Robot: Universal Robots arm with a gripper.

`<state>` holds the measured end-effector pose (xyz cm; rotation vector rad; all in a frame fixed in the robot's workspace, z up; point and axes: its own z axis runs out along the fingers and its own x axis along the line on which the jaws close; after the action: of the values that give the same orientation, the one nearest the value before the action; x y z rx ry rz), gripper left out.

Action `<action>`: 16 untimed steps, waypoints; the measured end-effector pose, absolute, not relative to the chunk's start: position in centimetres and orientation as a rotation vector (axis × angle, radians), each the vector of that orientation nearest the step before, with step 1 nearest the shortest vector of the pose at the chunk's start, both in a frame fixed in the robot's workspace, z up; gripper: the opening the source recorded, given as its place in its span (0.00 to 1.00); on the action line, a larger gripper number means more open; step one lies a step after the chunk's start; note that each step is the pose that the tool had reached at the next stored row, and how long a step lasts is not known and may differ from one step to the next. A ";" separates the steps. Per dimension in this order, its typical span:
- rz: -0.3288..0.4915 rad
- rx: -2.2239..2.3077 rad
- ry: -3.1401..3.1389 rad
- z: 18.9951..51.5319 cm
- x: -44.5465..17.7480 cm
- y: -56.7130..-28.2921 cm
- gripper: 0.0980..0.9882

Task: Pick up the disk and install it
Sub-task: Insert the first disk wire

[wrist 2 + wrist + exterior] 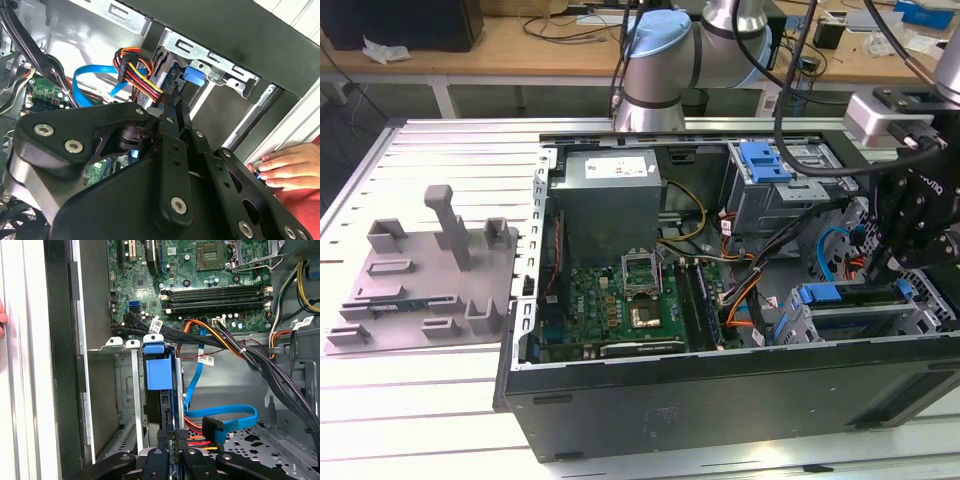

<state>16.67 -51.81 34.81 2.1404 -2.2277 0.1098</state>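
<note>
— Exterior view: where is our disk (825, 293)?
— Blue-framed in plastic, on edge in the metal drive cage (800, 328); our gripper (882, 262) is just above its end at the exterior view's right.
— Second wrist view?
— Jaws narrow, nearly together; disk (191, 76) straight ahead.
— First wrist view?
— Its long axis runs away from us; tips at its near end.

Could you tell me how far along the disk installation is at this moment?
Done: the disk already stands on edge in the cage slot inside the case. In hand: the gripper is right at the disk's near end. Left: the pictures do not show whether the disk is fully seated, and the gripper is not yet clear of the case.
</note>
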 end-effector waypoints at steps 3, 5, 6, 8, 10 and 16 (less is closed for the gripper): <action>0.106 2.142 -2.230 34.8 16.7 -51.9 0.08; 0.103 2.143 -2.231 34.8 16.7 -51.9 0.08; 0.102 2.144 -2.232 34.8 16.7 -52.0 0.08; 0.099 2.145 -2.233 34.8 16.8 -52.0 0.08; 0.099 2.145 -2.233 34.8 16.8 -52.1 0.08; 0.098 2.146 -2.233 34.8 16.8 -52.2 0.08</action>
<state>16.80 -52.18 34.76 2.1458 -2.2333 0.0983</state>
